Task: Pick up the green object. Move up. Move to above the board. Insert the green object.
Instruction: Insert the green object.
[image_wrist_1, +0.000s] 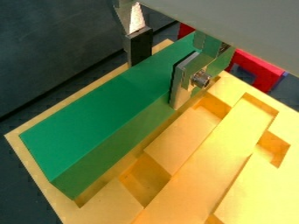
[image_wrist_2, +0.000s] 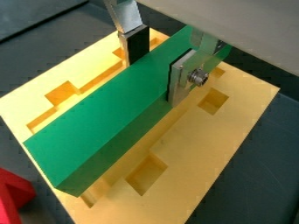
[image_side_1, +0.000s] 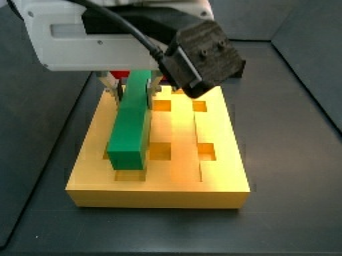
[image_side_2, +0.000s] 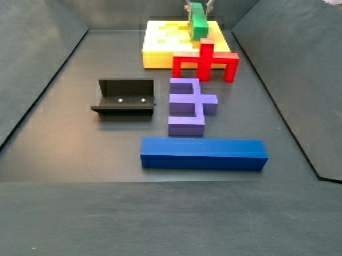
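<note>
My gripper (image_wrist_1: 160, 68) is shut on the green object (image_wrist_1: 100, 122), a long green bar, gripping it across its width near the middle. Both wrist views show this, the second with the gripper (image_wrist_2: 159, 63) on the bar (image_wrist_2: 100, 127). The bar lies lengthwise along the yellow-orange board (image_wrist_1: 233, 166), close over one long groove and beside square holes. I cannot tell whether it touches the board (image_wrist_2: 70, 83). In a side view the bar (image_side_1: 130, 125) lies over the board's (image_side_1: 160, 190) left part. In the far side view the bar (image_side_2: 198, 20) sits over the board (image_side_2: 167, 45).
A red cross-shaped piece (image_side_2: 207, 62) stands just in front of the board and shows in both wrist views (image_wrist_1: 257, 68) (image_wrist_2: 12, 197). A purple piece (image_side_2: 187, 105), a blue block (image_side_2: 203, 152) and the fixture (image_side_2: 124, 98) stand on the dark floor.
</note>
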